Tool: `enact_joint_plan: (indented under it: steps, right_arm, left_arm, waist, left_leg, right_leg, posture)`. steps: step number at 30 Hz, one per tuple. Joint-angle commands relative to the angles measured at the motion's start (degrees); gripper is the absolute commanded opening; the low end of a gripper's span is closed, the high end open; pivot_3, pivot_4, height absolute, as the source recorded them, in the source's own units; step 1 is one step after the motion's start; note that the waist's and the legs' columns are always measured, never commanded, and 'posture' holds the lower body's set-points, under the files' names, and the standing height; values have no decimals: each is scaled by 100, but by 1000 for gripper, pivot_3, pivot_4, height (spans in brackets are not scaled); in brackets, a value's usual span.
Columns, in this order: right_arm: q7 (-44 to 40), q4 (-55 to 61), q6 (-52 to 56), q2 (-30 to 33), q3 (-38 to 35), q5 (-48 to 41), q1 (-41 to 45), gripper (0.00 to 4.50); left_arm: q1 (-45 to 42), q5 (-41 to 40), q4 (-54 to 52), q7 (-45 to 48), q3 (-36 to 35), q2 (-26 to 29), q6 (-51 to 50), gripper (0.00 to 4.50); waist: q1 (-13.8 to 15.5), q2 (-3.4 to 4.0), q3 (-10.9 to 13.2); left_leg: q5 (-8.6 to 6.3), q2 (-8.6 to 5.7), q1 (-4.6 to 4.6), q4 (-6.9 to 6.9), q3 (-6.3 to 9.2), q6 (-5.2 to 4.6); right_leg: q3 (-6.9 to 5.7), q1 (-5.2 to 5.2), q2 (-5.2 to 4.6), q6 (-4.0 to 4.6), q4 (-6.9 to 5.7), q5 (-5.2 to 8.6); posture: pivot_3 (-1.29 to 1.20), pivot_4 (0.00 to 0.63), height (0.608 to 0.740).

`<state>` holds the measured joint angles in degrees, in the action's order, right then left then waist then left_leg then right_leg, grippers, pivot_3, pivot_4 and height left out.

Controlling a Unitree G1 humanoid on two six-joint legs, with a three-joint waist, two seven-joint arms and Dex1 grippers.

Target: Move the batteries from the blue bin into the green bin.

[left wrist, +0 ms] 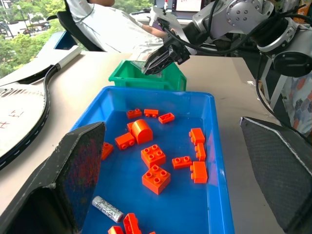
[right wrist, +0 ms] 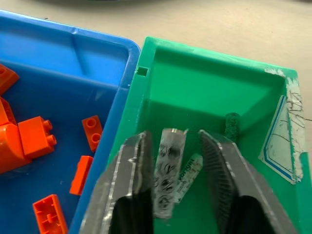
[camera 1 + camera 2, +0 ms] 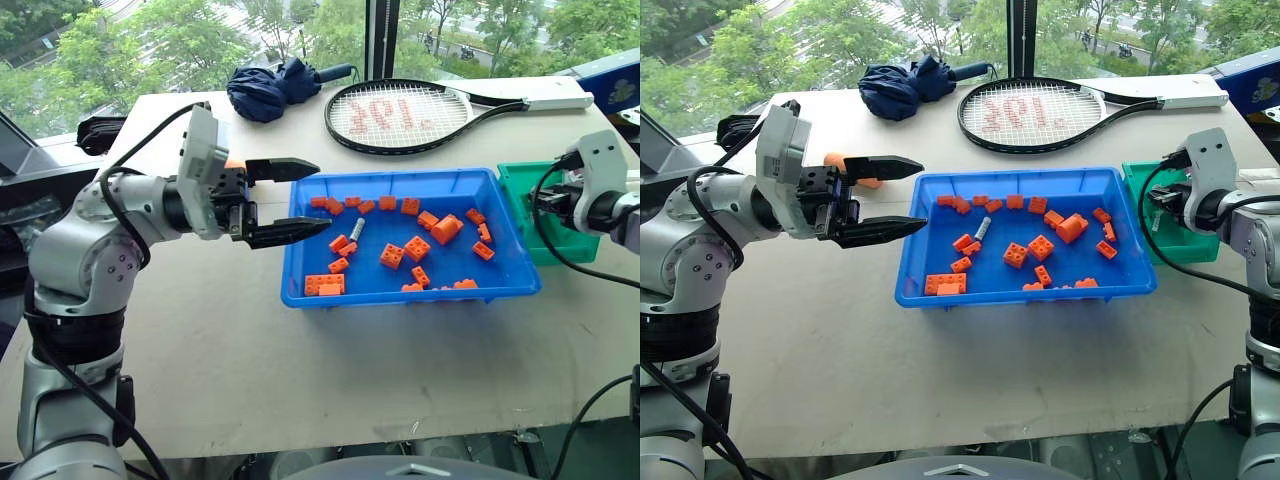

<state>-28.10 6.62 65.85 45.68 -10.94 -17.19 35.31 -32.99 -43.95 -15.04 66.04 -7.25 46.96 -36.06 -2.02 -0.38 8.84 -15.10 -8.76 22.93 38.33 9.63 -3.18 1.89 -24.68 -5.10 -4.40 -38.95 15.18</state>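
Note:
The blue bin [image 3: 300, 291] sits mid-table and holds one silvery battery [image 3: 357, 229] among orange bricks; the same battery [image 1: 107, 208] lies near its left end. My left gripper [image 3: 318, 195] hovers open and empty just left of that bin, pointing toward it. The green bin [image 3: 515, 176] stands against the blue bin's right side. My right gripper [image 2: 173, 135] is above the green bin [image 2: 204, 73], fingers apart, with a blurred battery [image 2: 167, 170] loose between them. Another battery [image 2: 189, 176] lies on the bin's floor beneath.
A tennis racket [image 3: 400, 115] and a folded navy umbrella [image 3: 270, 90] lie at the table's far side. Orange bricks, one with a rounded top, fill the blue bin. A person in white [image 1: 112, 29] sits beyond the green bin.

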Motion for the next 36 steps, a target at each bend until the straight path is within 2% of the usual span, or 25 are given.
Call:
enact_joint_plan:
  steps: [1, 3, 4, 10, 15, 20, 25, 30, 36]
  right_arm:
    - [88, 2, -359, 143, -33, 150, 216, 3406]
    - [17, 81, -374, 107, 79, 98, 374, 4393]
    - [2, 138, -346, 54, 147, 63, 472, 4453]
    - [-22, 568, 103, -868, 756, -328, 1083, 4453]
    - [160, 697, 324, -2052, 1616, -445, 1284, 4453]
    - [645, 456, 588, -3213, 2075, -332, 1276, 4453]
    - [1227, -163, 404, -4196, 1886, -189, 1175, 4453]
    - [1548, -578, 128, -4492, 1695, -5, 1171, 4453]
    - [1677, -999, -230, -4511, 2166, 367, 950, 4453]
  left_arm:
    - [53, 47, -35, 12, -183, 129, 92, 4500]
    - [204, 126, -4, 34, -268, 239, 139, 4500]
    - [290, 160, 13, 56, -308, 301, 161, 4500]
    - [844, 554, 147, 211, -422, 654, 470, 4500]
    - [1189, 965, 481, 402, -563, 1018, 872, 4500]
    - [1278, 1066, 596, 472, -637, 1106, 1037, 4500]
    - [1306, 1010, 544, 393, -695, 1048, 1009, 4500]
    - [1314, 852, 397, 239, -775, 954, 860, 4500]
    - [1281, 848, 379, 210, -744, 906, 859, 4500]
  waist:
    - [-5, 0, 0]
    - [-41, 3, 1]
    - [-54, 4, 1]
    - [-43, 3, 0]
    - [-18, 0, -1]
    - [-19, 0, -1]
    - [-47, 1, -1]
    - [-47, 1, -1]
    - [-86, 2, -3]
  left_leg:
    - [0, 0, 0, 0, 0, 0]
    - [0, 1, 0, -1, -1, 0]
    - [0, 1, -2, -4, -6, 0]
    - [0, 7, -4, -8, -10, 0]
    - [0, 5, -2, -10, -5, 0]
    - [0, 2, 0, -6, 10, 1]
    - [1, 1, -4, -6, 12, 3]
    - [2, 0, -4, -4, 17, 4]
    - [3, 0, -6, -6, 18, 5]
  right_leg:
    - [0, 0, 0, 0, 0, 0]
    - [3, -1, 1, 0, 0, 0]
    - [7, -3, 2, 0, -1, 0]
    - [12, -5, 8, 0, 1, 0]
    - [6, -4, 5, 0, 4, 0]
    - [-10, -3, 4, 1, 4, 0]
    - [-12, -3, 6, 1, 0, 0]
    - [-20, -4, 6, 2, 0, 0]
    - [-25, -4, 6, 2, -1, 0]
  posture:
    - [0, 150, 740]
    - [0, 150, 740]
    - [0, 150, 740]
    - [0, 150, 740]
    - [0, 150, 740]
    - [0, 150, 740]
    - [0, 150, 740]
    - [0, 150, 740]
    - [0, 150, 740]
